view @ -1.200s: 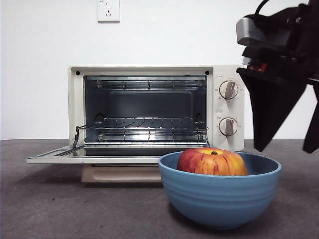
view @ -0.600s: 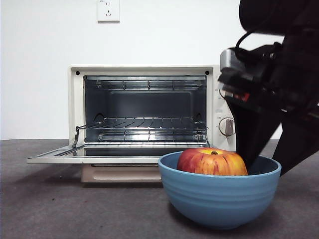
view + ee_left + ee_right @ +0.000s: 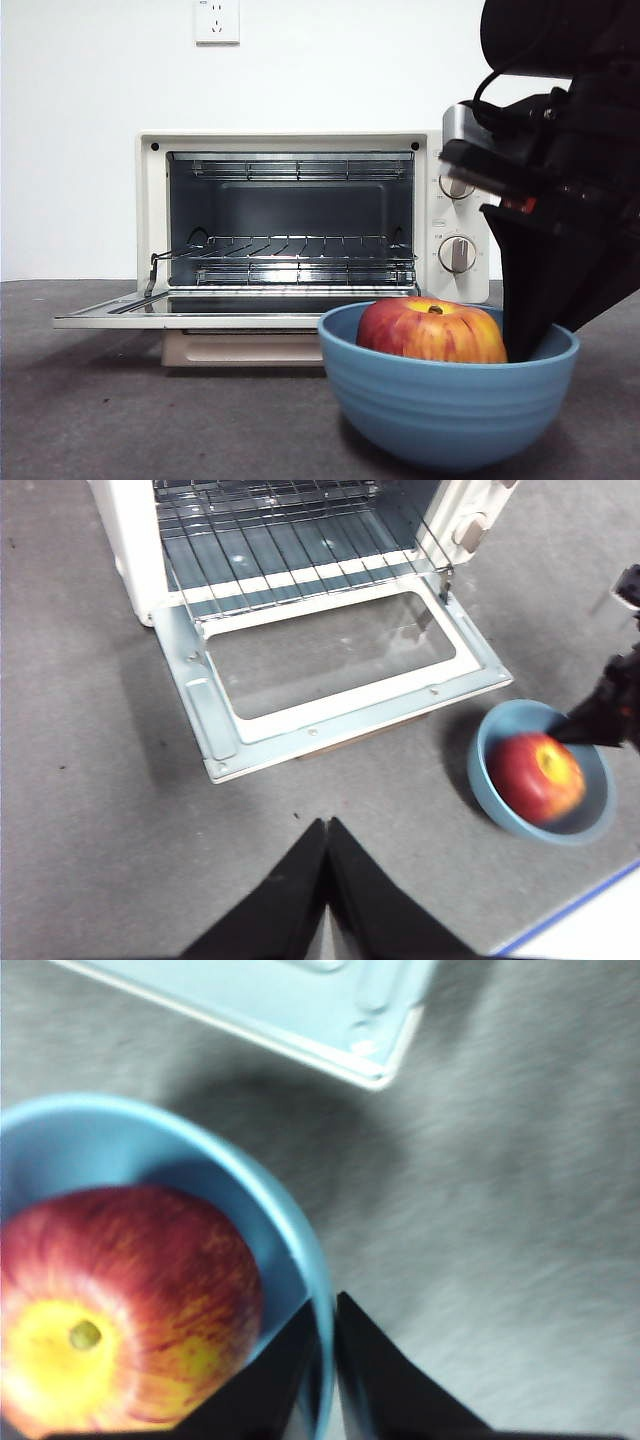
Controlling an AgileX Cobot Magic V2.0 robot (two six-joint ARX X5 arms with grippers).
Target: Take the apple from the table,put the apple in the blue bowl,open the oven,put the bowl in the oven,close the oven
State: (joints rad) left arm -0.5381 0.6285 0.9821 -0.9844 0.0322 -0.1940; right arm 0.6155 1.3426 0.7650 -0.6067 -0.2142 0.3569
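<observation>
I have the right hand (image 3: 322, 1360) clamped on the rim of the wide, ridged matte blue bowl (image 3: 447, 410), one jaw inside against the wall and one outside, at the side away from the oven. The round red apple with yellow-orange streaks (image 3: 432, 331) sits inside the bowl, touching the inner jaw or very nearly so. The bowl stands on the dark grey speckled table (image 3: 120, 420), just in front of the cream-white boxy toaster oven (image 3: 290, 215), whose glass door (image 3: 330, 665) lies dropped flat and whose wire rack (image 3: 290, 252) is bare.

In my judgement the step in hand is carrying the bowl into the oven. A one-sided rim pinch means the load hangs off the grip, so I would lift slowly and keep the rim level, or the apple may roll and tip the bowl. I need to clear the front edge of the open door, travel in over it, and set the bowl down squarely on the rack, deep enough for the door to swing shut.

The left hand (image 3: 326, 865) waits with jaws pressed together and gripping nothing, above bare table in front of the open door; I would leave it there until closing time.

Count: one bowl, one apple, one oven with two grey knobs (image 3: 457, 254), one wall socket (image 3: 217, 21).
</observation>
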